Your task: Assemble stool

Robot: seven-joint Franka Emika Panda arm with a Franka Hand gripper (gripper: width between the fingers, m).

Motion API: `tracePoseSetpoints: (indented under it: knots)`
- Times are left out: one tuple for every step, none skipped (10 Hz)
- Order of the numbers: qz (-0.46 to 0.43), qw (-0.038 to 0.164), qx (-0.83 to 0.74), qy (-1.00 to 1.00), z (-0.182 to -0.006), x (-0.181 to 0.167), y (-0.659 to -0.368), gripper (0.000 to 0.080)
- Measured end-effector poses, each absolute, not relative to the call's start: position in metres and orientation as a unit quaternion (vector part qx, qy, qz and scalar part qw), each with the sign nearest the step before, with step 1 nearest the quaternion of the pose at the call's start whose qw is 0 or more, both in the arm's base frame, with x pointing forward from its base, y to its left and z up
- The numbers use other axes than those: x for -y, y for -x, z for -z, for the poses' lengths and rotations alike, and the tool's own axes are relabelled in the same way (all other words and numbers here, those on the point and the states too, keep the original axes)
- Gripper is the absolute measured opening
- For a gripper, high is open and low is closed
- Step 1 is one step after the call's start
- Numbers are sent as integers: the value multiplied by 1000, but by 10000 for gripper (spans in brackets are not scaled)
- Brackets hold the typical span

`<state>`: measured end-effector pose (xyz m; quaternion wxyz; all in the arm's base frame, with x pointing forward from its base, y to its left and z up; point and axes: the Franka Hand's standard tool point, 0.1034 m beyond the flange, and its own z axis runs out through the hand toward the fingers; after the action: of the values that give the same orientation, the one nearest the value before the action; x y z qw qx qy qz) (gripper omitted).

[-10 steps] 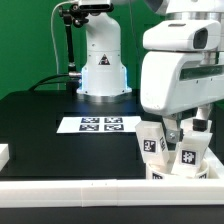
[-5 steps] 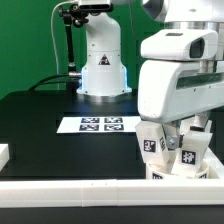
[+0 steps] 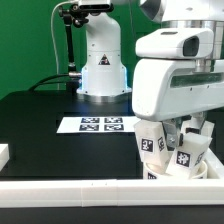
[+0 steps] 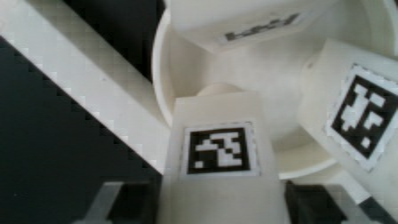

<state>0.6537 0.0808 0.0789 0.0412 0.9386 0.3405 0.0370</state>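
My gripper (image 3: pixel 187 130) hangs low at the exterior view's right, shut on a white blocky stool leg (image 3: pixel 184 156) with a black-and-white tag. Another tagged leg (image 3: pixel 152 143) stands just beside it on the exterior view's left. Both sit at the white round seat (image 3: pixel 168 172), which is mostly hidden behind them and the front rail. In the wrist view the held leg (image 4: pixel 222 150) runs between the two dark fingers (image 4: pixel 134 205) of the gripper (image 4: pixel 228 208). The ring-shaped seat (image 4: pixel 214 60) curves behind it, and a second tagged leg (image 4: pixel 365 105) stands beside it.
The marker board (image 3: pixel 100 124) lies on the black table near the middle. The arm's white base (image 3: pixel 100 60) stands at the back. A long white rail (image 3: pixel 70 190) edges the front and also shows in the wrist view (image 4: pixel 89 70). A white rail end (image 3: pixel 3 153) sits at the exterior view's left.
The hand has shifted slightly toward the exterior view's left and a little downward, now holding the leg. The leg's tag has tilted slightly. The other leg has turned and shifted slightly toward the exterior view's left.
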Motion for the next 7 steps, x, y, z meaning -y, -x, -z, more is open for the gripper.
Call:
tracePoseSetpoints:
  knots:
    - [-39,39,-290,-955,-79,-81,-654,347]
    - [-40,38,-261,-964,-79,-81,-654,347]
    - [-41,37,-240,-969,-79,-80,-654,347]
    - [-44,34,-181,-982,-78,-77,-654,347]
    - [-47,33,-137,-989,-79,-77,-654,347]
    - [-58,31,-87,-994,-79,-78,-656,347]
    - [-76,27,-28,-996,-79,-77,-656,347]
